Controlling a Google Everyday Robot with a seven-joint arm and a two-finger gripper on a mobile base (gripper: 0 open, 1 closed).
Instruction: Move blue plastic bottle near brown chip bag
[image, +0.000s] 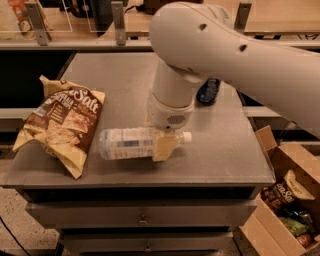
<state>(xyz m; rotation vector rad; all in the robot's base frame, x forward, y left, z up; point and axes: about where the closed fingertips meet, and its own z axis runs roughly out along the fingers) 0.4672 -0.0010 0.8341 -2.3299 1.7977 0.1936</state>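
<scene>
On the gray table (225, 150), the blue plastic bottle (125, 143) lies on its side, base just beside the brown chip bag (65, 122). The gripper (163, 142) sits at its neck end, fingers clamped on it, cap pointing right.

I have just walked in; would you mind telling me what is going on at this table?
The robot's arm reaches down over the grey table, and its gripper holds the blue plastic bottle near the cap end. The bottle lies on its side, with its base right beside the brown chip bag; whether they touch is unclear. A dark blue soda can stands behind the arm.
</scene>
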